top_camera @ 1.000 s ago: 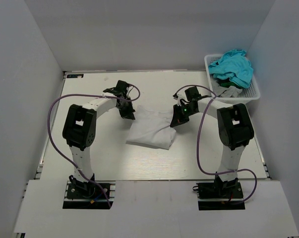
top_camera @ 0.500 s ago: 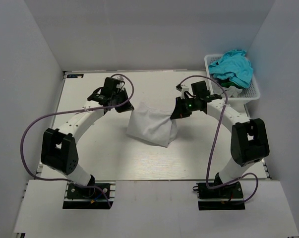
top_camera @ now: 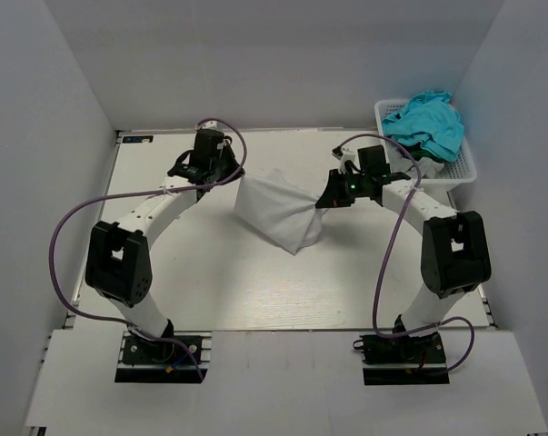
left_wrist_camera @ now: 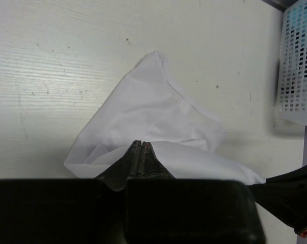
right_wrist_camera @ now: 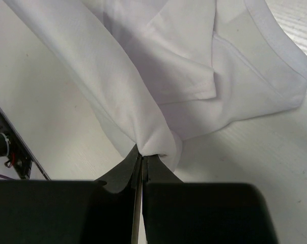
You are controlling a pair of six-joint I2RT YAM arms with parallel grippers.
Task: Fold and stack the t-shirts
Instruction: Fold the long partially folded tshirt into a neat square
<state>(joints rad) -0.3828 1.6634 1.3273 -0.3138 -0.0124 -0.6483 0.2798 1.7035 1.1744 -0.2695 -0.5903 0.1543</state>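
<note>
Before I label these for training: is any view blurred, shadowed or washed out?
Top external: sharp, evenly lit, shirt casting a faint shadow. Left wrist: left gripper dark and blurry, shirt pale against the bright table. Right wrist: folds crisp, right gripper black.

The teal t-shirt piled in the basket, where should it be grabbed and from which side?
Pinch the crumpled fold at the top of the teal t-shirt, coming straight down from above. It heaps above the rim of the basket, whose walls block a side approach. The right end effector sits nearer, but it and the left end effector are both shut on the white t-shirt.
</note>
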